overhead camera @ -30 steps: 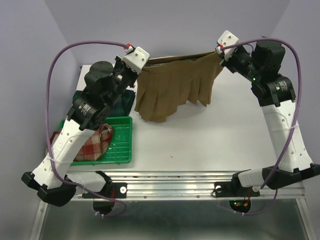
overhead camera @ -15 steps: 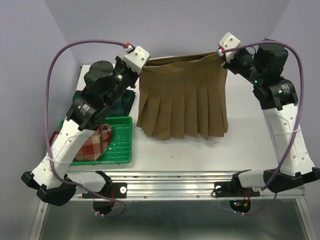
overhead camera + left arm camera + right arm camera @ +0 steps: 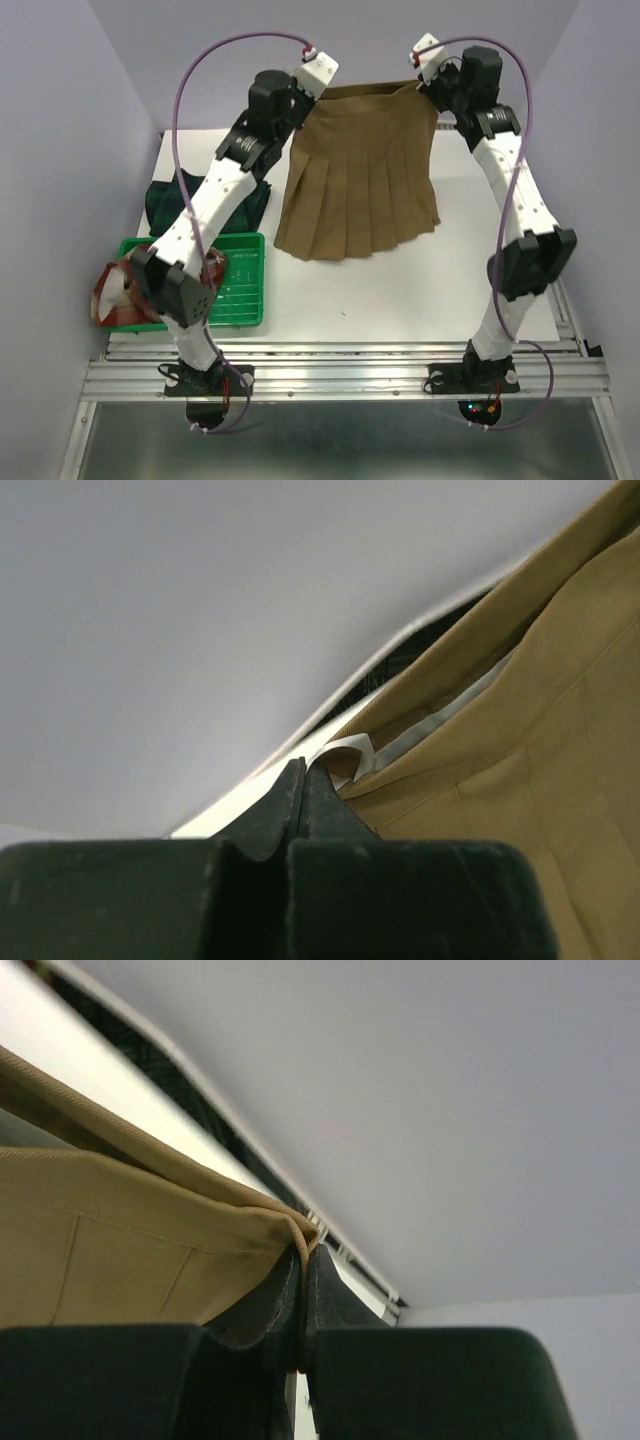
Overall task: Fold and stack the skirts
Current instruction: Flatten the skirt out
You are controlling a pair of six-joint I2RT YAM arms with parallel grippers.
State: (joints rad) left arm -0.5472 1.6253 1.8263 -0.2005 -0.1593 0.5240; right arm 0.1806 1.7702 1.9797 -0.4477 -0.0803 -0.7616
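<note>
The tan-brown pleated skirt [image 3: 360,180] hangs spread by its waistband at the far side of the table, its hem clear of the table. My left gripper [image 3: 316,88] is shut on the left waistband corner [image 3: 345,760]. My right gripper [image 3: 424,78] is shut on the right waistband corner [image 3: 300,1232]. The dark green-navy tartan skirt [image 3: 175,198] lies at the left, partly hidden by the left arm. The red-orange-white plaid skirt [image 3: 120,295] lies bunched at the left end of the green tray [image 3: 238,285].
The green plastic tray sits at the near left of the white table [image 3: 400,290]. Lilac walls [image 3: 60,120] close in the left, back and right. Both arms reach far out over the table.
Both grippers have moved away to the far edge and closer together, carrying the tan skirt's waistband back. The skirt swung from bunched to hanging flat. Both arms are now stretched out.
</note>
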